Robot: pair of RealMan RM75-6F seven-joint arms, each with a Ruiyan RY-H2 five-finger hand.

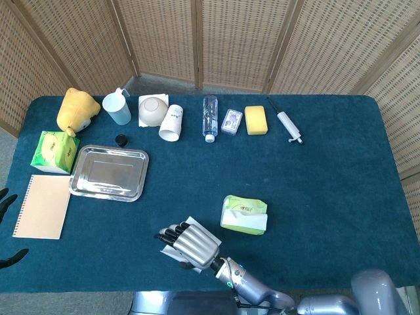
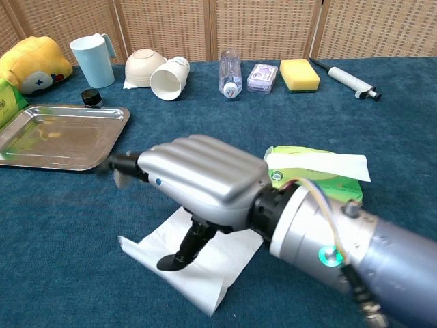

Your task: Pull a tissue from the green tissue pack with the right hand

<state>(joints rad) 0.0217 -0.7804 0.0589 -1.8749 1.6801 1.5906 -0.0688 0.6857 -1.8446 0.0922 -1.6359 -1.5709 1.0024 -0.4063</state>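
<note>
The green tissue pack [image 1: 244, 214] [image 2: 321, 179] lies on the blue table near the front, and a fresh tissue [image 2: 317, 162] sticks out of its top. A pulled white tissue [image 2: 198, 265] [image 1: 195, 225] is over the cloth to the left of the pack, its near-left edge still curled up. My right hand [image 2: 198, 179] [image 1: 190, 244] hovers palm down over that sheet with its fingers stretched out. Its thumb [image 2: 183, 251] points down at the sheet, and nothing is held. Only the dark fingertips of my left hand [image 1: 6, 201] show at the head view's left edge, spread apart and empty.
A metal tray [image 1: 109, 172] sits at the left, with a notebook [image 1: 42, 206] and a second green tissue box [image 1: 54, 151] beside it. Along the back stand a yellow plush [image 1: 77, 109], mug [image 1: 118, 107], bowl [image 1: 153, 109], paper cup [image 1: 171, 123], bottle [image 1: 209, 117], sponge [image 1: 256, 120] and pipette [image 1: 289, 126].
</note>
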